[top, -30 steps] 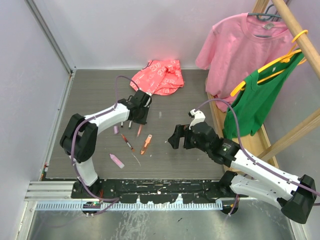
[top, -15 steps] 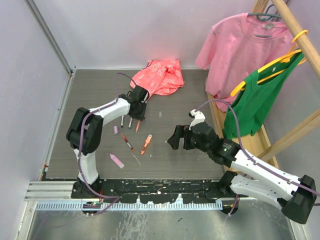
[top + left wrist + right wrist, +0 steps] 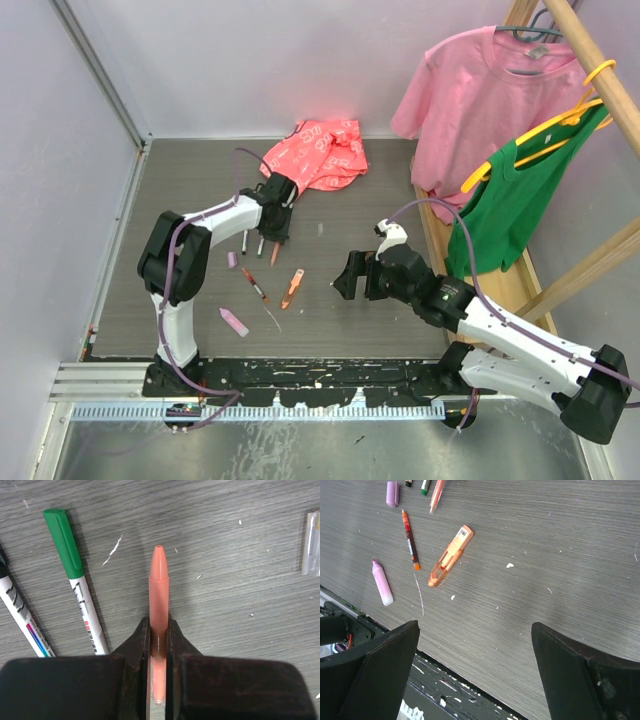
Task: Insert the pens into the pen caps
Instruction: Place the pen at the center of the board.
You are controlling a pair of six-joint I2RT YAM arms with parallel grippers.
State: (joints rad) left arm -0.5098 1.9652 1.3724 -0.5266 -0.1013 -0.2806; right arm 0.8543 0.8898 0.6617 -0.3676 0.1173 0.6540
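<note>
My left gripper is shut on the salmon-orange pen, low over the table; its pointed tip sticks out past the fingers. Beside it lie a white marker with a green cap and a second white marker. The lilac cap, dark red pen, short orange pen and pink highlighter lie nearer me. My right gripper is open and empty, over bare table right of the short orange pen, dark red pen and pink highlighter.
The red patterned cloth lies at the back, just beyond my left gripper. A wooden rack with a pink shirt and a green shirt stands on the right. A small clear tube lies to the right of the held pen.
My left arm's elbow has swung up and to the right, and its gripper has edged toward the cloth over the salmon-orange pen. The right arm has barely moved.
</note>
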